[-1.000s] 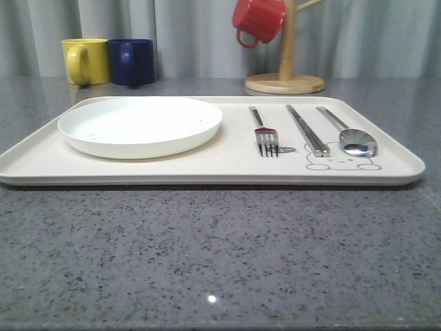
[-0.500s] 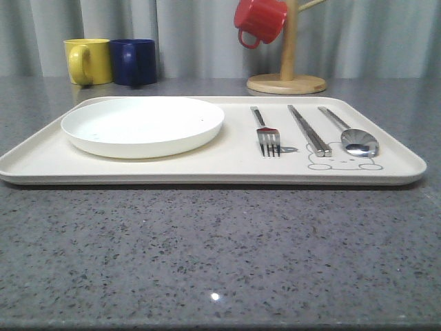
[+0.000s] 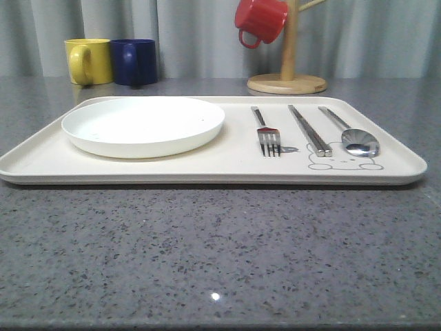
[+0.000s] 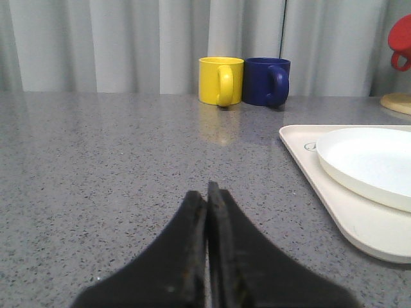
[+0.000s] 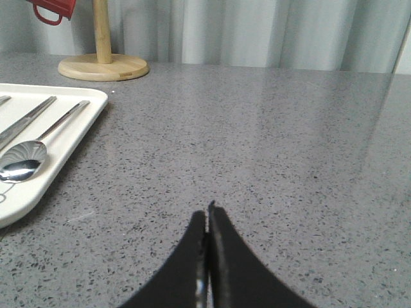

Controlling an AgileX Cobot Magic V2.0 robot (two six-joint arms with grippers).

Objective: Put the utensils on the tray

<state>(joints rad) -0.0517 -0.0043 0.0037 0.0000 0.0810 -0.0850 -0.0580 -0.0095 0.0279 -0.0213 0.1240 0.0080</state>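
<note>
Your fork (image 3: 266, 133), chopsticks (image 3: 308, 129) and spoon (image 3: 350, 134) already lie on the tray (image 3: 207, 165) — handles pointing far; left gripper (image 4: 207, 199) and right gripper (image 5: 207, 215) both pressed together, empty, flanking it.

**Clearance around tray**

Worktop (image 3: 220, 255) across the lower frame lies bare: open approach to the tray (image 3: 41, 162) near edge. Upper left, yellow mug (image 3: 88, 61) and blue mug (image 3: 134, 61) touch, blocking the far side. Upper right, mug stand (image 3: 286, 83) with hanging red mug (image 3: 259, 21) stands behind the tray.
</note>
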